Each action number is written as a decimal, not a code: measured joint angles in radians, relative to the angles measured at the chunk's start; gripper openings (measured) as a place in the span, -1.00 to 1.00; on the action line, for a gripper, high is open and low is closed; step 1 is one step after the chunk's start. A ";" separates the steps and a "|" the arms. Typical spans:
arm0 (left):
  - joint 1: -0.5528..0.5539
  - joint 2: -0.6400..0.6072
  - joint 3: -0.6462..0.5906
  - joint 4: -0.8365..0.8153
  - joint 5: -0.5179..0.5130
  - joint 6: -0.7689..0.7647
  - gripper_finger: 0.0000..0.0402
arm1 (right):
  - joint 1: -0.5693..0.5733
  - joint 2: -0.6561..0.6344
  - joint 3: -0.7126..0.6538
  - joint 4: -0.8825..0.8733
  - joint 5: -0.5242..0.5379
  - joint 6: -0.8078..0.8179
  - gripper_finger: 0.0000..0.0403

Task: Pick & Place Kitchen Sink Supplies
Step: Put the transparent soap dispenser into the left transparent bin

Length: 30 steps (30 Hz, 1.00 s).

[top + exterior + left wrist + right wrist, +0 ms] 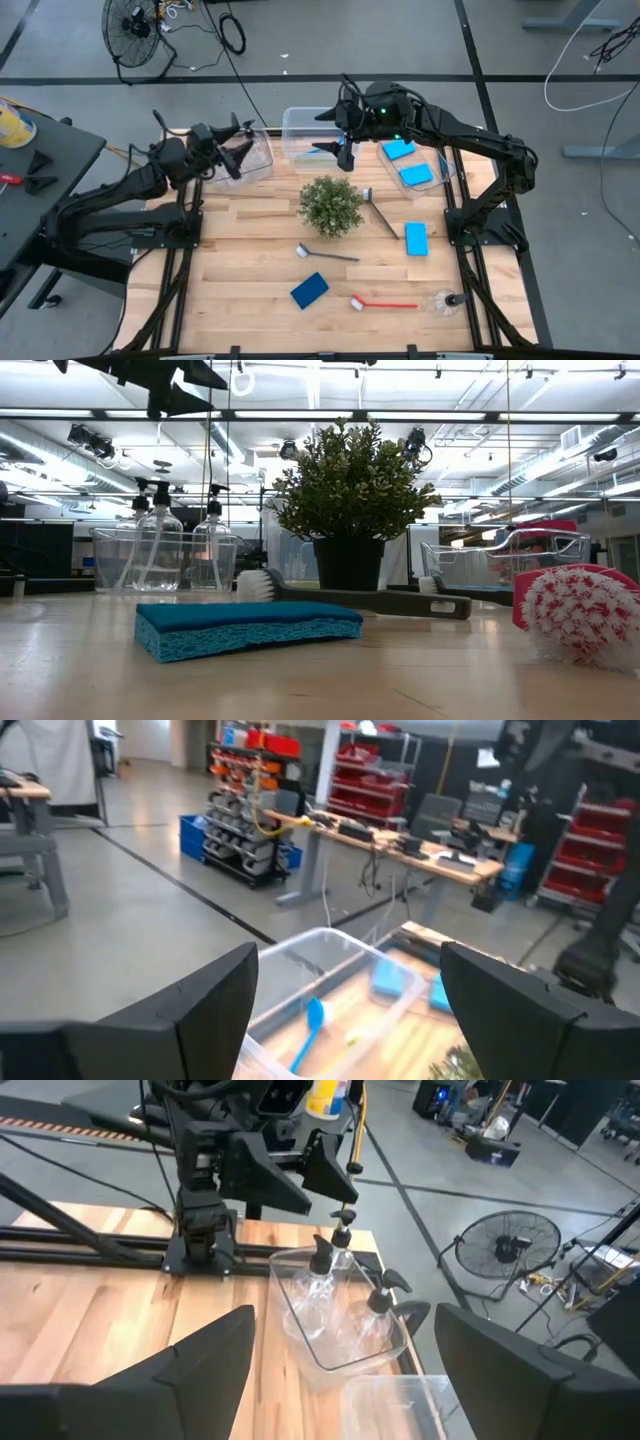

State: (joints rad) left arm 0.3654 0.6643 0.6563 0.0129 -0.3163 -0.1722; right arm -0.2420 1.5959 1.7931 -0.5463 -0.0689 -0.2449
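Blue sponge (245,627) nearest, at six o'clock on the counter (250,270).
Both grippers, left gripper (236,146) and right gripper (338,131), are held open and empty; the plant (331,204) could be clipped on descent.

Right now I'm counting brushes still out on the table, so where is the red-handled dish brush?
In the high view, the red-handled dish brush lies flat near the wooden table's front edge, right of centre, between the dark blue sponge and the small clear bottle.

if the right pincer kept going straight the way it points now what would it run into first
Probably the clear bin holding the pump bottles: the right wrist view looks past the open right pincer straight at it, with nothing between. The left pincer hangs just beyond, above that bin. Depth is hard to judge.
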 joint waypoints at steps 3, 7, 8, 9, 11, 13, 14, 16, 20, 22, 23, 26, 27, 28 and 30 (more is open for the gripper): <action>-0.026 0.034 0.000 0.001 0.000 0.000 0.56 | 0.001 0.000 0.000 -0.019 -0.003 0.000 0.55; -0.065 0.082 0.000 0.022 0.000 0.001 0.56 | 0.001 0.000 0.000 -0.055 -0.003 0.000 0.55; -0.072 0.092 0.000 0.033 0.000 0.001 0.56 | 0.001 0.000 0.000 -0.067 -0.003 0.000 0.55; -0.079 0.100 0.000 0.040 0.001 0.001 0.56 | 0.001 0.000 0.000 -0.081 -0.003 0.000 0.55; -0.090 0.113 0.000 0.040 0.000 0.001 0.56 | 0.001 0.000 0.000 -0.102 -0.003 0.000 0.55; -0.098 0.122 0.000 0.041 0.000 0.001 0.56 | 0.002 0.000 0.000 -0.115 -0.003 0.000 0.55; -0.104 0.124 0.000 0.042 0.000 0.001 0.56 | 0.003 0.000 0.000 -0.122 -0.003 0.000 0.55; -0.113 0.125 0.000 0.042 0.000 0.001 0.56 | 0.007 -0.003 0.000 -0.135 -0.003 0.000 0.55; -0.129 0.124 0.001 0.040 -0.002 0.002 0.56 | 0.020 -0.021 0.000 -0.165 -0.003 0.000 0.55; -0.131 0.125 0.019 0.033 -0.005 0.006 0.56 | 0.027 -0.034 0.000 -0.181 -0.003 -0.004 0.55; -0.134 0.125 0.031 0.034 -0.013 0.016 0.56 | 0.030 -0.043 0.000 -0.195 -0.002 -0.006 0.55; -0.135 0.135 0.079 0.019 -0.059 0.058 0.56 | 0.039 -0.075 0.000 -0.221 0.000 -0.007 0.55; -0.134 0.135 0.096 0.003 -0.085 0.076 0.56 | 0.041 -0.086 0.000 -0.226 0.000 -0.002 0.55; -0.134 0.135 0.114 0.000 -0.111 0.091 0.56 | 0.044 -0.100 0.000 -0.229 0.000 0.006 0.55; -0.134 0.133 0.148 0.000 -0.142 0.118 0.56 | 0.046 -0.122 0.000 -0.236 0.000 0.039 0.55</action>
State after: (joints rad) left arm 0.2313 0.7977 0.8039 0.0134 -0.4579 -0.0546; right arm -0.1956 1.4735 1.7931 -0.7821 -0.0687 -0.2059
